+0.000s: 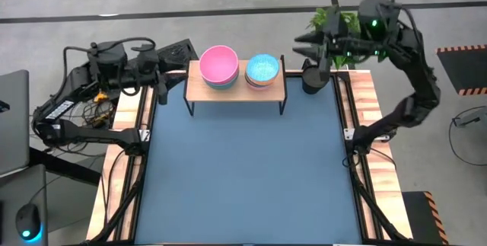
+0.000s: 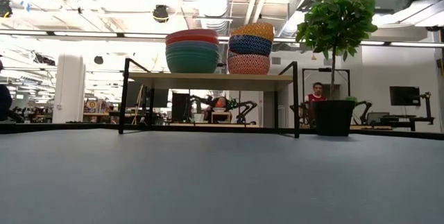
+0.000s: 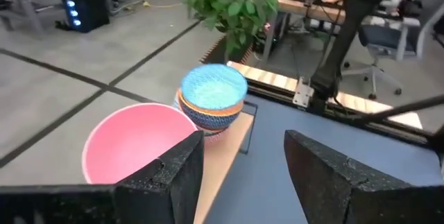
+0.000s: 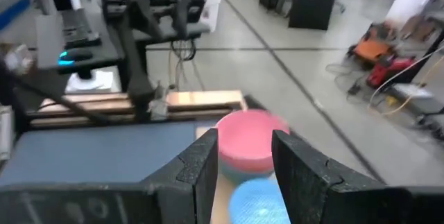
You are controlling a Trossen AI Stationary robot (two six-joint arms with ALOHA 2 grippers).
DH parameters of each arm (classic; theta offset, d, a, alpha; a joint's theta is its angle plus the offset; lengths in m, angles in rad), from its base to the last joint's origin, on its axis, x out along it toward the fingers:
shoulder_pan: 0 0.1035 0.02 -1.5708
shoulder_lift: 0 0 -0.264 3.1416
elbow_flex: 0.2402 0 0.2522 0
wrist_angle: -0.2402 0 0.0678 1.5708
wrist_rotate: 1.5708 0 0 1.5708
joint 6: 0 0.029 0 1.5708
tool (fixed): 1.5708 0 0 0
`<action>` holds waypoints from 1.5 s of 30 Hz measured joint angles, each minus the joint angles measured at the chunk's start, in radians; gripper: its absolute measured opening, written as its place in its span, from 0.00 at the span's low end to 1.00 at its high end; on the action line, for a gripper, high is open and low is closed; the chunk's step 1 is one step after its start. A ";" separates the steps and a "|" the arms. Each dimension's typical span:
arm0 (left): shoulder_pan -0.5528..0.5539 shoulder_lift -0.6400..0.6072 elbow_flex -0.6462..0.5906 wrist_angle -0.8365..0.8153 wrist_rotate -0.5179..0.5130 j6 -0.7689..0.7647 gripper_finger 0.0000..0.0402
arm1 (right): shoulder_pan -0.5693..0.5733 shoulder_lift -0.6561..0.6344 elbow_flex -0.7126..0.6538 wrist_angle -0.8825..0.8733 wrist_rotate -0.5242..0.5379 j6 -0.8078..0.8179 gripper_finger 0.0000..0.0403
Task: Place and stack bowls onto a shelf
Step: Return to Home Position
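The light-wood shelf (image 1: pixel 236 84) (image 2: pixel 211 80) stands on thin black legs at the table's far edge. On its left half sits a stack of the larger bowls (image 2: pixel 192 50) with the pink bowl (image 1: pixel 218 65) (image 3: pixel 135 148) (image 4: pixel 250 137) on top. On its right half sits a stack of the smaller patterned bowls (image 2: pixel 250 47), with the bright blue bowl (image 1: pixel 263 68) (image 3: pixel 214 89) (image 4: pixel 257 200) uppermost. My left gripper (image 1: pixel 169 69) (image 3: pixel 243 161) hovers open just left of the shelf. My right gripper (image 1: pixel 303 46) (image 4: pixel 246 158) hovers open to the right of the shelf and above it. Neither shows in the low view.
A potted plant (image 2: pixel 336 23) in a black pot (image 1: pixel 313 78) (image 2: pixel 335 116) stands right of the shelf, below my right gripper. The blue tabletop (image 1: pixel 243 170) stretches from the shelf to the near edge. A person (image 2: pixel 318 93) sits in the room beyond the table.
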 joint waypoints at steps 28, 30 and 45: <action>0.017 -0.581 -0.712 0.088 -0.211 -0.374 0.46 | 0.071 -0.878 -1.656 1.219 0.107 0.414 0.40; 0.017 -0.603 -0.768 0.148 -0.128 -0.315 0.46 | 0.071 -0.918 -1.724 1.301 0.110 0.417 0.40; 0.001 -0.912 -1.198 0.550 0.153 -0.232 0.46 | 0.070 -1.220 -2.026 1.387 0.166 0.510 0.40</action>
